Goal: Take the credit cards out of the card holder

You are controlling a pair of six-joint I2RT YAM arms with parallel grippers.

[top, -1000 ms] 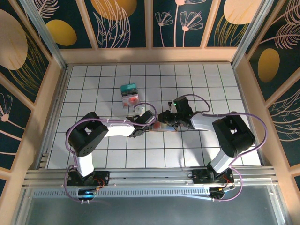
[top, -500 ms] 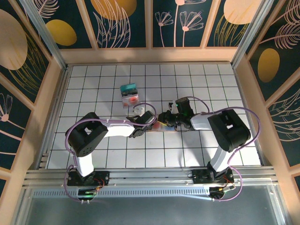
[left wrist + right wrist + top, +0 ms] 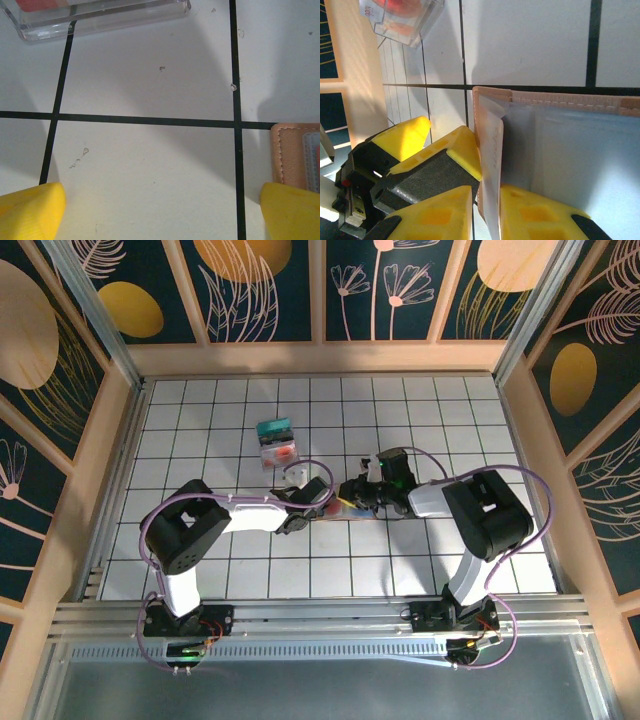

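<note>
The card holder lies open on the tiles, grey-blue inside with a tan stitched border, between the two grippers. A pale card stands up from its left pocket, and my right gripper is closing on the card's lower edge. My left gripper stands wide open over bare tile, its right fingertip at the holder's tan corner. In the right wrist view that left finger presses against the holder's left edge. From above, the left gripper and right gripper meet mid-table.
A small clear box with teal and red contents sits about two tiles behind the left gripper, its edge at the top of the left wrist view. A wooden wall rings the white tiled floor.
The right arm's elbow has swung in toward the middle and its wrist has turned slightly, with the gripper staying at the holder. The left arm has not visibly moved.
</note>
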